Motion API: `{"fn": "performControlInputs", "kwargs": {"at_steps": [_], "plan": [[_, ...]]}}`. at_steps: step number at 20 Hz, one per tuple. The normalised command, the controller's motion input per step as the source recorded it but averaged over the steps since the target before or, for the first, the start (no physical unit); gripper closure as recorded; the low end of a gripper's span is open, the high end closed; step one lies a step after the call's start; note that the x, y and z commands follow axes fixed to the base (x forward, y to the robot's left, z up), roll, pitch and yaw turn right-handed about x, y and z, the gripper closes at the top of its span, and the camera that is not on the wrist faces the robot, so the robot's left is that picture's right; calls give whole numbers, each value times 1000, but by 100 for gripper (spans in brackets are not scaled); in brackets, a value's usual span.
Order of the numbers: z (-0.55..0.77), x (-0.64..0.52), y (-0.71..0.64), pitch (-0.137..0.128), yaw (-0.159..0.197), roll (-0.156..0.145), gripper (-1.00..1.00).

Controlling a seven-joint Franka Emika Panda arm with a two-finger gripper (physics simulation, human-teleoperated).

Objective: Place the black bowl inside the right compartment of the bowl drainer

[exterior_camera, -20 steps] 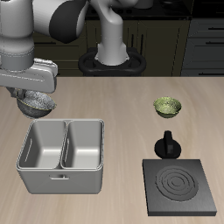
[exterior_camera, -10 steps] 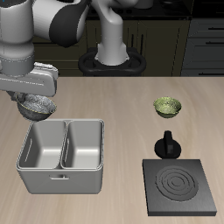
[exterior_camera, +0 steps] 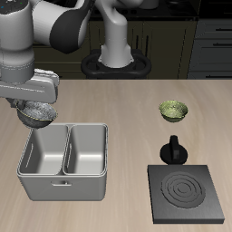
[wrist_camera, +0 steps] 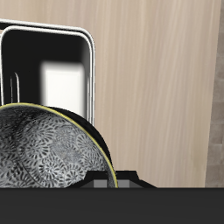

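Observation:
The black bowl [exterior_camera: 37,112] hangs in the air, dark outside with a speckled grey inside, and my gripper [exterior_camera: 36,105] is shut on its rim. It hovers just behind the back edge of the bowl drainer [exterior_camera: 63,187], over the rim of the right compartment [exterior_camera: 43,154], which holds nothing. In the wrist view the black bowl [wrist_camera: 44,153] fills the near field. The bowl drainer [wrist_camera: 87,52] and its grey well [wrist_camera: 66,83] lie beyond it. My fingertips show on either side of the bowl's rim.
A green-yellow bowl [exterior_camera: 174,111] sits on the table away from the drainer. A small black knobbed object [exterior_camera: 173,149] stands just behind the flat black stove plate [exterior_camera: 186,192] near the front edge.
The arm's upper links have swung a little. The gripper with the black bowl has sunk slightly toward the drainer's back rim. Everything on the table has stayed still.

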Motion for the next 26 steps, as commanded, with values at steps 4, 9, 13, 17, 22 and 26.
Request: {"fn": "performControlInputs", "kwargs": {"at_steps": [4, 9, 13, 17, 22, 26], "plan": [[-47, -4, -50, 6, 10, -19, 100], [-29, 26, 52, 6, 5, 11, 100], [3, 13, -47, 6, 7, -21, 100], [-39, -1, -15, 6, 8, 8, 100], [-25, -11, -65, 8, 31, -24, 100], [28, 5, 53, 7, 10, -7, -100]]}}
